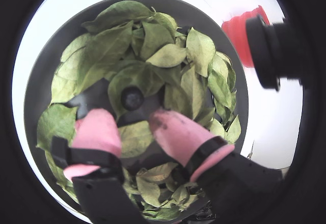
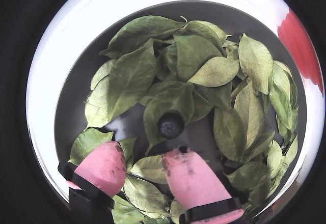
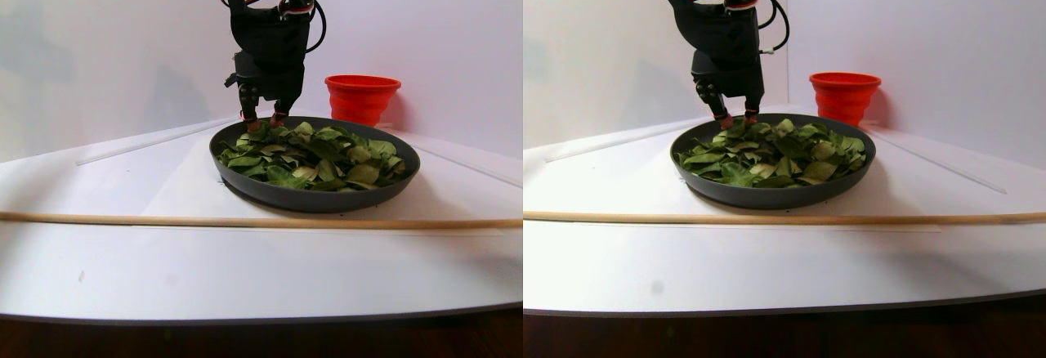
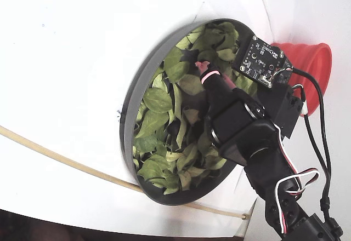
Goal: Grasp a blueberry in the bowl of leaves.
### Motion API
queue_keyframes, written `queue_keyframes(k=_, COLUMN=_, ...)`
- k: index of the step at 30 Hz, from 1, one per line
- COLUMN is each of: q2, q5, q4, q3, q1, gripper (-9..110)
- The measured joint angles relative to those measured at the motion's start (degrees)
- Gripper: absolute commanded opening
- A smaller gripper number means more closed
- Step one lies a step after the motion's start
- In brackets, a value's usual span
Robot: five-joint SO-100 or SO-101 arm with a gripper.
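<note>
A dark blueberry (image 1: 132, 98) lies on bare bowl floor among the leaves (image 1: 112, 40); it also shows in the other wrist view (image 2: 170, 124). The wide dark-grey bowl (image 1: 41, 81) (image 2: 76, 96) (image 3: 315, 199) (image 4: 129, 126) holds heaped green leaves (image 2: 132, 76) (image 3: 310, 158) (image 4: 159, 101). My gripper (image 1: 127, 116) (image 2: 142, 151) has pink fingertips, is open and empty. It hangs low over the leaves, with the blueberry just beyond the gap between the tips. In the stereo pair view the gripper (image 3: 261, 121) is at the bowl's back left, tips at leaf level. The fixed view shows the gripper (image 4: 207, 72) too.
A red cup (image 1: 242, 30) (image 2: 300, 46) (image 3: 361, 96) (image 4: 310, 66) stands just behind the bowl. A thin wooden stick (image 3: 245, 221) (image 4: 55, 156) lies across the white table in front of the bowl. A black camera body (image 1: 270, 46) juts in beside the cup.
</note>
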Motion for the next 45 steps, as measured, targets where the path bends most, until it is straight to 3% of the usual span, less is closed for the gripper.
queue_keyframes(k=45, q2=-11.25, q5=0.88, q4=-2.46, q3=-9.67, q1=1.49, gripper=15)
